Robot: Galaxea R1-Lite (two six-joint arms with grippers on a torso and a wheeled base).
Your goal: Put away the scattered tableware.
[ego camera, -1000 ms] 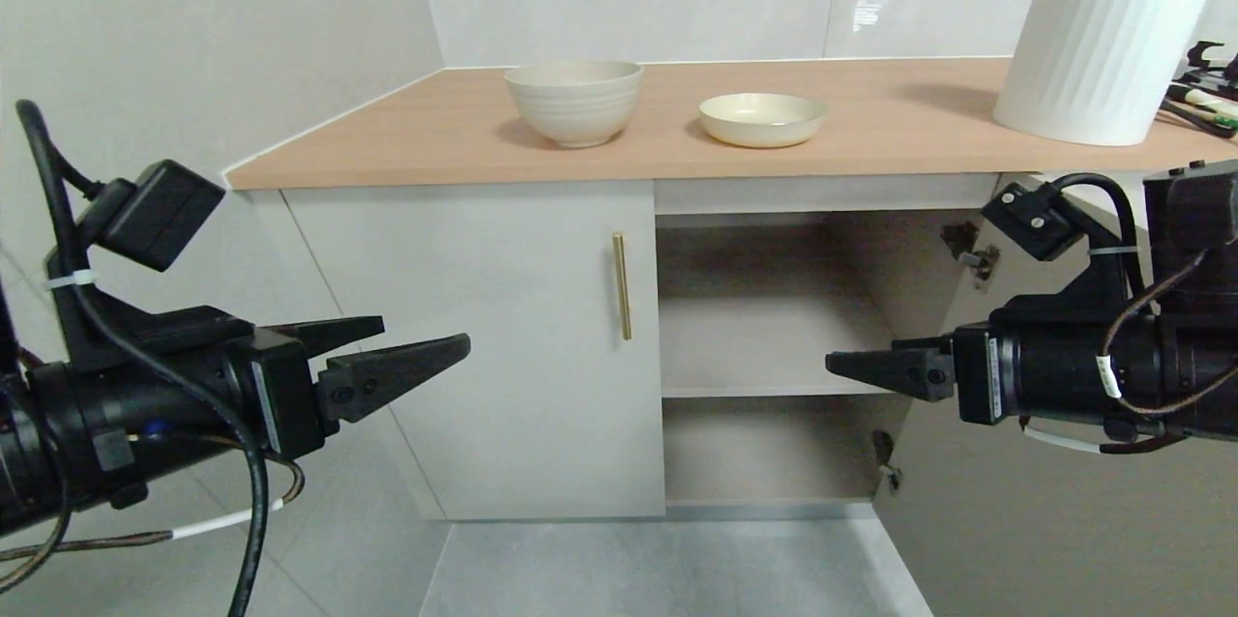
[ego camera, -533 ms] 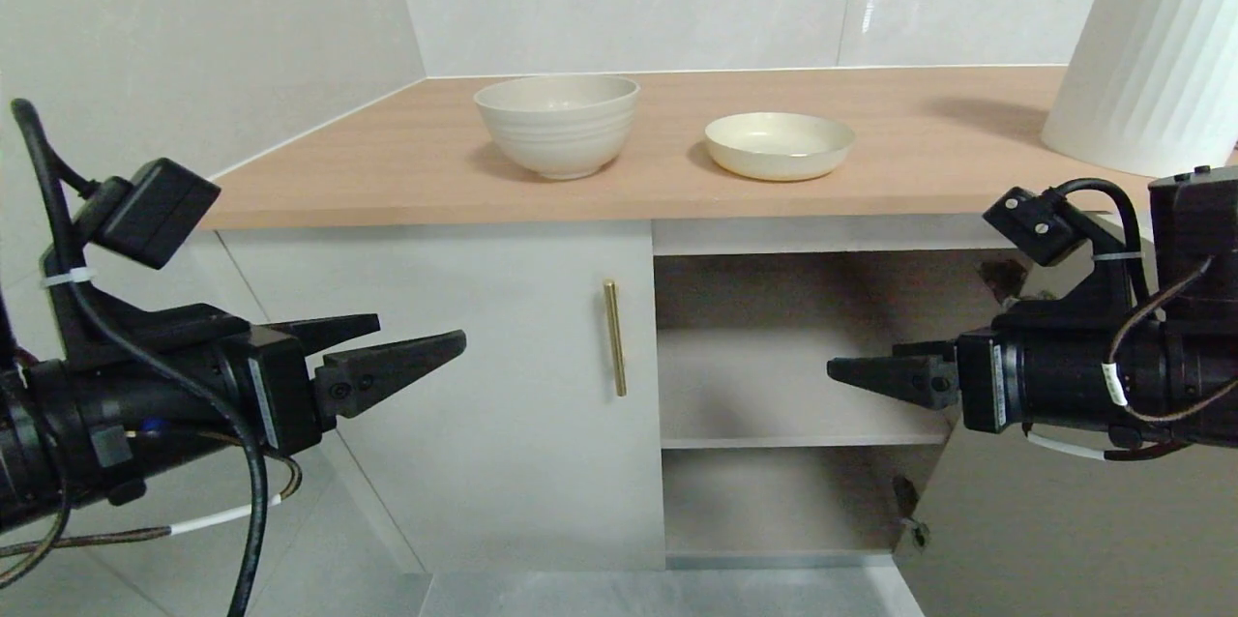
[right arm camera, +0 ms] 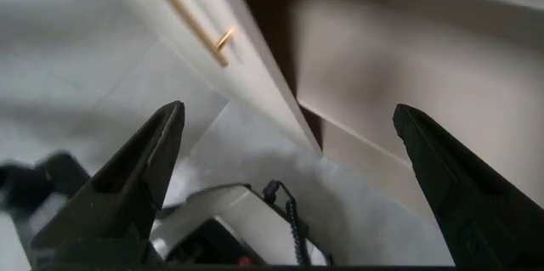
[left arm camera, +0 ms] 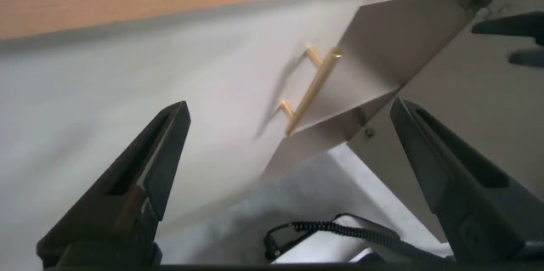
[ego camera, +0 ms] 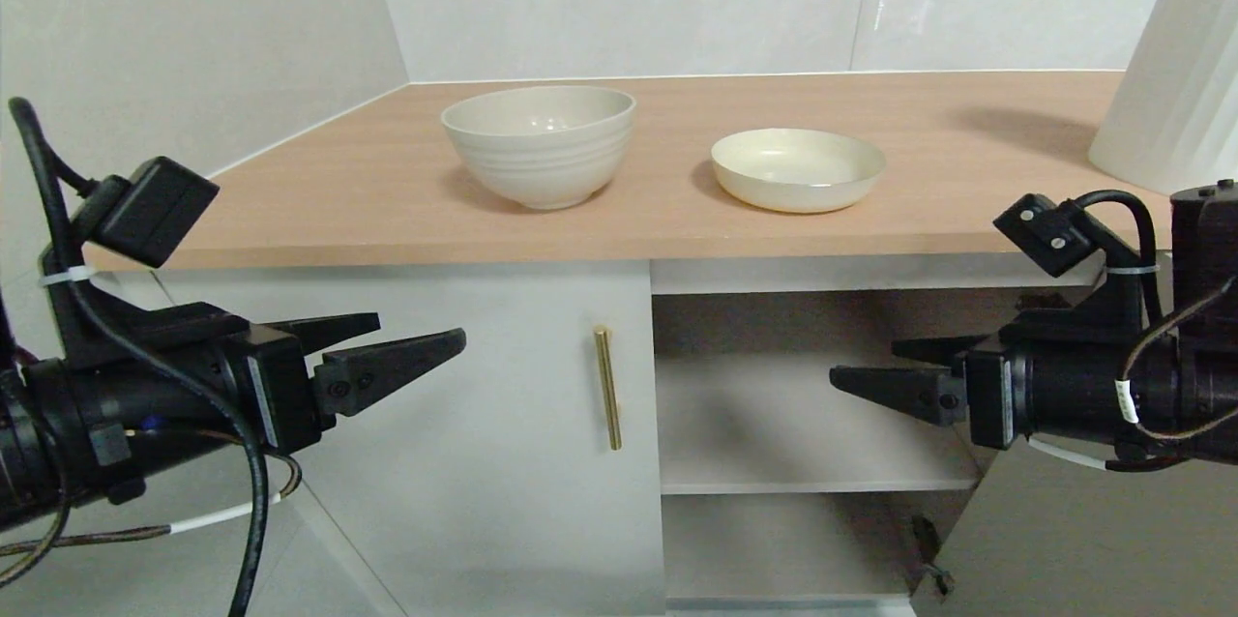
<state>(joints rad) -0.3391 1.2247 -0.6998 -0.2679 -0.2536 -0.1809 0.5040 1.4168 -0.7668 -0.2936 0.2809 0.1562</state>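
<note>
A deep cream bowl [ego camera: 538, 145] and a shallow cream dish [ego camera: 797, 169] stand side by side on the wooden countertop [ego camera: 338, 201]. Both grippers hang below counter height, in front of the cabinet. My left gripper [ego camera: 422, 329] is open and empty before the shut left door. In its wrist view the left gripper [left arm camera: 289, 110] faces that door. My right gripper [ego camera: 863, 361] is open and empty at the open right compartment. In its wrist view the right gripper [right arm camera: 289, 110] faces the cabinet interior.
The left door carries a gold handle [ego camera: 606, 388]. The right compartment holds a bare shelf [ego camera: 793, 424], and its door [ego camera: 1064, 540] swings out to the right. A tall white ribbed container [ego camera: 1170, 85] stands at the counter's right end.
The whole head picture has shifted: the counter and bowls now sit lower and larger, so the camera moved closer. Both grippers keep their places in the picture and stay open.
</note>
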